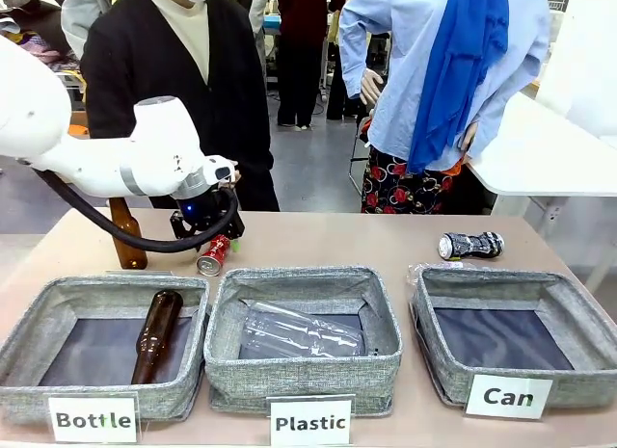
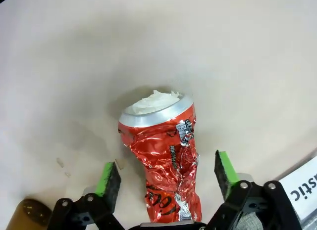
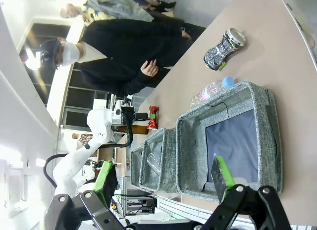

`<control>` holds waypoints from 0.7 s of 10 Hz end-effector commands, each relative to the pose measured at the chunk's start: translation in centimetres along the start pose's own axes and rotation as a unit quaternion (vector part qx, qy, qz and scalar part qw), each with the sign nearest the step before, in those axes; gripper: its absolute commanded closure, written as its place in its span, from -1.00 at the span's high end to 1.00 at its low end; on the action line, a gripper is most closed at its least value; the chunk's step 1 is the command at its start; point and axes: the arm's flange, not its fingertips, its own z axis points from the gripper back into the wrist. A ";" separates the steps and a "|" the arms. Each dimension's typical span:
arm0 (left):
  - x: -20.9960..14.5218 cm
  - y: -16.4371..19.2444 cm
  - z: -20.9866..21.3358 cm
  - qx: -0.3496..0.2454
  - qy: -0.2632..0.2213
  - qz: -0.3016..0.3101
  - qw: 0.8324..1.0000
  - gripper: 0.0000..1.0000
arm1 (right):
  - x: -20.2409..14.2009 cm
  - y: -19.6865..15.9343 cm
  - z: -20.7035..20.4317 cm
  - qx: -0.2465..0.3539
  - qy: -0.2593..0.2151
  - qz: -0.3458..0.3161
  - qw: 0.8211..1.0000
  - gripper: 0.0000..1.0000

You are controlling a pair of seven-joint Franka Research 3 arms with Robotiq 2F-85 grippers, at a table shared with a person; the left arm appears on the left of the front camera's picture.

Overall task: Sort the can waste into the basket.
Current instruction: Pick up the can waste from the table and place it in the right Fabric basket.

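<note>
Badly crumpled red can shows silver rim.

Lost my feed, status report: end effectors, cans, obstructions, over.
Left end effector open, straddling red can. Right end effector open, facing Can basket. Black-and-white can untouched. Nothing blocking.

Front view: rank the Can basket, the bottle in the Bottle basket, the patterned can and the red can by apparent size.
1. Can basket
2. Brown bottle
3. Patterned can and red can: look alike, red one partly hidden, so unranked.
</note>
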 end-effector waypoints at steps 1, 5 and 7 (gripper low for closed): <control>0.6 -0.3 0.5 0.017 0.001 0.008 1.000 -0.20 | 0.3 0.0 0.0 0.012 -0.008 0.012 1.000 1.00; 0.5 0.1 -0.1 0.023 0.012 0.014 1.000 -0.74 | 0.3 0.0 0.0 0.012 -0.008 0.012 1.000 1.00; 0.4 0.0 0.0 0.024 0.013 0.012 1.000 -1.00 | 0.3 0.0 0.0 0.012 -0.008 0.012 1.000 1.00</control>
